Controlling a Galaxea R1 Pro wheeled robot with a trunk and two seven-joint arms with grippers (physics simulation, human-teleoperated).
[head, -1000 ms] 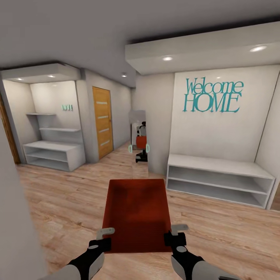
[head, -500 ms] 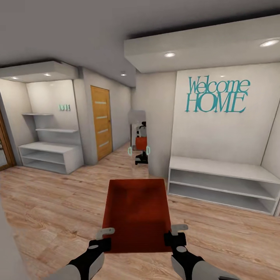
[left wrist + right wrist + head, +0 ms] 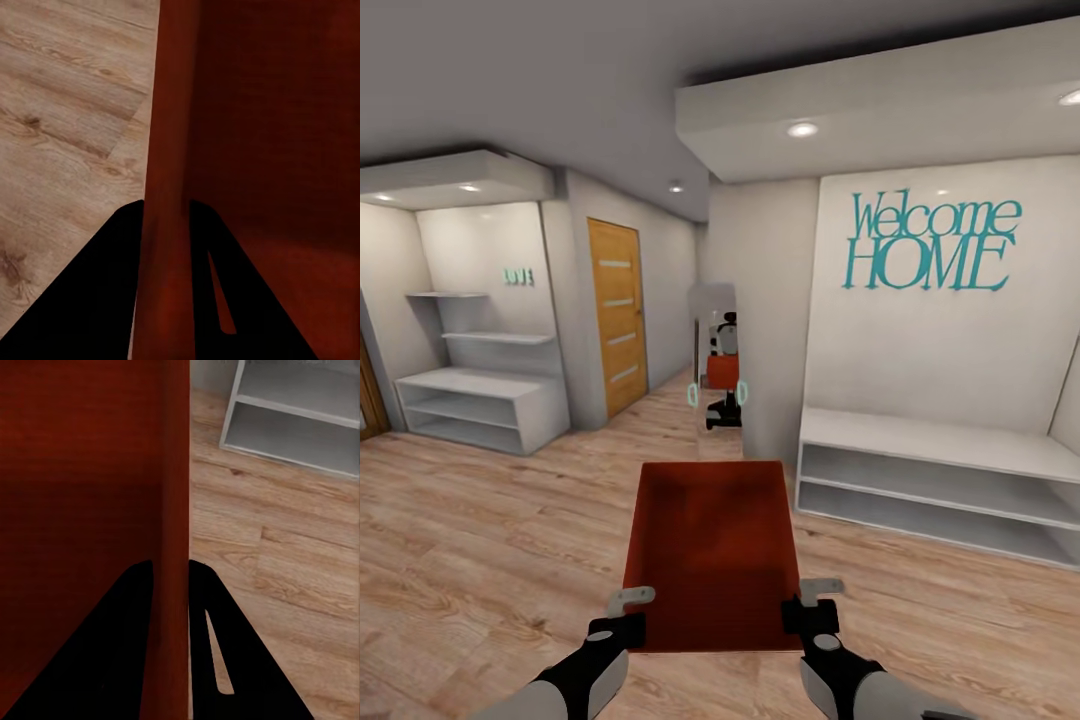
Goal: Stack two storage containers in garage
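One red-orange open-topped storage container point(image 3: 710, 550) hangs in front of me over the light wood plank flooring point(image 3: 510, 540), carried level between both arms. My left gripper point(image 3: 625, 612) is shut on its left wall point(image 3: 169, 150), which runs between the two fingers point(image 3: 105, 285). My right gripper point(image 3: 810, 605) is shut on the right wall point(image 3: 172, 472) in the same way. The container is empty inside. The garage is out of view.
A white low shelf unit point(image 3: 930, 480) stands at the right under a teal "Welcome HOME" sign point(image 3: 930, 240). Another white shelf unit point(image 3: 480, 400) fills the left alcove. A wood door point(image 3: 618, 315) and a narrow mirror point(image 3: 718, 370) reflecting me flank the corridor ahead.
The whole view has shifted: the near left wall has dropped out and the shelves have slid outward, so the camera moved. The container stays held in both grippers as before.
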